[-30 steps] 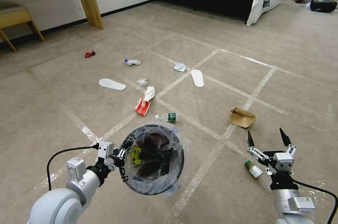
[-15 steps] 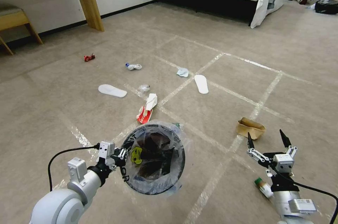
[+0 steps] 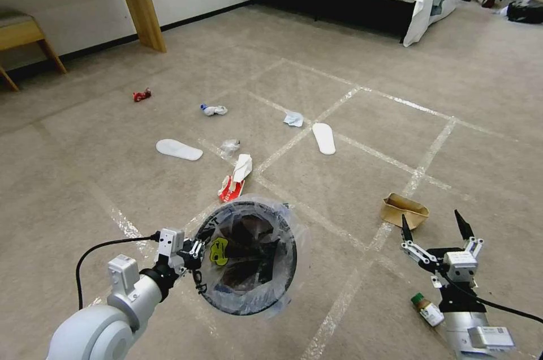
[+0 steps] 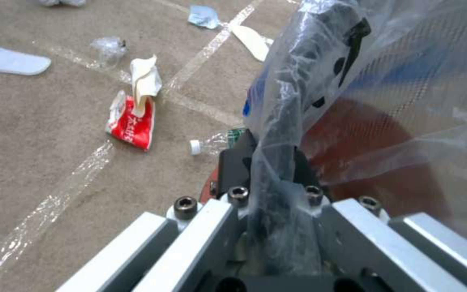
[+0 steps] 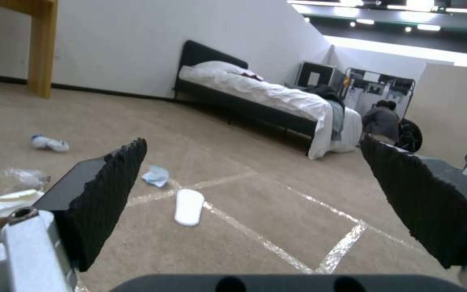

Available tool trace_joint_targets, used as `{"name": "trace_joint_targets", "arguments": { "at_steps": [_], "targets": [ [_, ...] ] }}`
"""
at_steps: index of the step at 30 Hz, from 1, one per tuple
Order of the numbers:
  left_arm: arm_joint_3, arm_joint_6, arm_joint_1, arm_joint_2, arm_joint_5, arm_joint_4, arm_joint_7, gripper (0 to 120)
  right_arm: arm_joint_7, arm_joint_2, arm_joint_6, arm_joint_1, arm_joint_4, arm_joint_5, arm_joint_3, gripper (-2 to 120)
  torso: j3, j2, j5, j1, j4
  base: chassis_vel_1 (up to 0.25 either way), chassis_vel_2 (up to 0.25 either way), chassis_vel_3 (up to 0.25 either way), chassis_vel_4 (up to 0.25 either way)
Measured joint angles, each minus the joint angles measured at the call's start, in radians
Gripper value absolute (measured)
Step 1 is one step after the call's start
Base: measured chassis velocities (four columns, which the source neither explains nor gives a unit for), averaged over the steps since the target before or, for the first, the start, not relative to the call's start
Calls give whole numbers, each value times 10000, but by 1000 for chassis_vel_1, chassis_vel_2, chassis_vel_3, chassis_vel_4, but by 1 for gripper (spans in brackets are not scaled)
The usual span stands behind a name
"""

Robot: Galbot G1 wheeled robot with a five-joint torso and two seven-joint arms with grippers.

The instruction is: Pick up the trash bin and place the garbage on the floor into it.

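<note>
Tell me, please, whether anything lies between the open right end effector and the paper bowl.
Nothing visible does. The right end effector, open, hangs just short of the bowl, with bare carpet between them. The brown bottle lies nearer the robot, off that line.

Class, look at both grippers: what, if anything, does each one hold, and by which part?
The left gripper holds the trash bin by its bag-covered rim, clamped between its fingers. The right gripper is open and holds nothing.
</note>
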Motion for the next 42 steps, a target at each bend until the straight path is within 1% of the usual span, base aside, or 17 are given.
{"name": "trace_joint_targets", "arguments": {
  "at_steps": [5,9,12,14,15,16,17,20,27,29,30,32,33,35,36,39,42],
  "targets": [
    [-15,-2,54,76,-7,-38,-15,1,7,-395,-179,-206,53,61,291,100,0,0,0,0,0,0,0,0,0],
    [67,-38,57,155,-98,-119,16,1,-280,-1308,-326,-863,-39,226,950,100,0,0,0,0,-2,0,0,0,0],
    [91,-84,62,181,-107,-119,61,1,-387,-1557,-366,-979,-166,278,1156,100,0,0,0,0,-2,0,0,0,0],
    [125,-137,64,202,-87,-48,80,1,-517,-2112,-619,-1126,-395,444,1510,100,0,0,4,0,-3,0,0,0,0],
    [178,-188,30,214,11,76,132,1,-575,-2666,-978,-1169,-620,589,1707,100,0,0,0,0,-1,0,0,0,0],
    [192,-251,-5,212,114,159,172,1,-610,-2934,-1092,-1149,-795,631,1768,100,0,0,0,0,-2,0,0,0,0],
    [192,-251,-5,212,114,159,172,1,-610,-2934,-1092,-1149,-795,631,1768,100,0,0,0,0,-2,0,0,0,0],
    [206,-405,-54,87,424,325,196,1,-850,-4207,-1368,-1062,-1513,756,1775,100,1,0,1,0,2,0,0,0,0],
    [190,-595,141,-215,598,464,184,1,-1364,-5115,-1693,-990,-2216,917,1229,100,1,0,3,1,-1,0,0,0,0],
    [34,-732,231,-273,597,510,176,1,-1595,-5721,-2311,-1115,-2350,976,935,100,1,0,2,1,0,0,0,0,0],
    [34,-732,231,-273,597,510,176,1,-1595,-5721,-2311,-1115,-2350,976,935,100,1,0,2,1,0,0,0,0,0],
    [-40,-755,177,-273,514,515,176,1,-1599,-5987,-2920,-1208,-2350,1079,926,100,1,0,2,2,1,0,0,0,0],
    [-40,-755,177,-273,514,515,176,1,-1599,-5987,-2920,-1208,-2350,1079,926,100,1,0,2,2,1,0,0,0,0],
    [-85,-759,135,-272,447,515,170,1,-1576,-6145,-3399,-1302,-2346,1193,973,100,1,0,3,1,1,0,0,0,0],
    [-85,-759,135,-272,447,515,170,1,-1576,-6145,-3399,-1302,-2346,1193,973,100,1,0,3,1,1,0,0,0,0],
    [-132,-774,2,-246,311,545,157,1,-1821,-6939,-4882,-1848,-2547,1362,1629,100,1,-1,-2,1,0,0,0,0,0],
    [-123,-774,-70,-241,265,579,155,1,-2117,-7243,-5183,-2090,-2730,1502,1933,100,1,0,1,1,-1,0,0,0,0]
  ]
}}
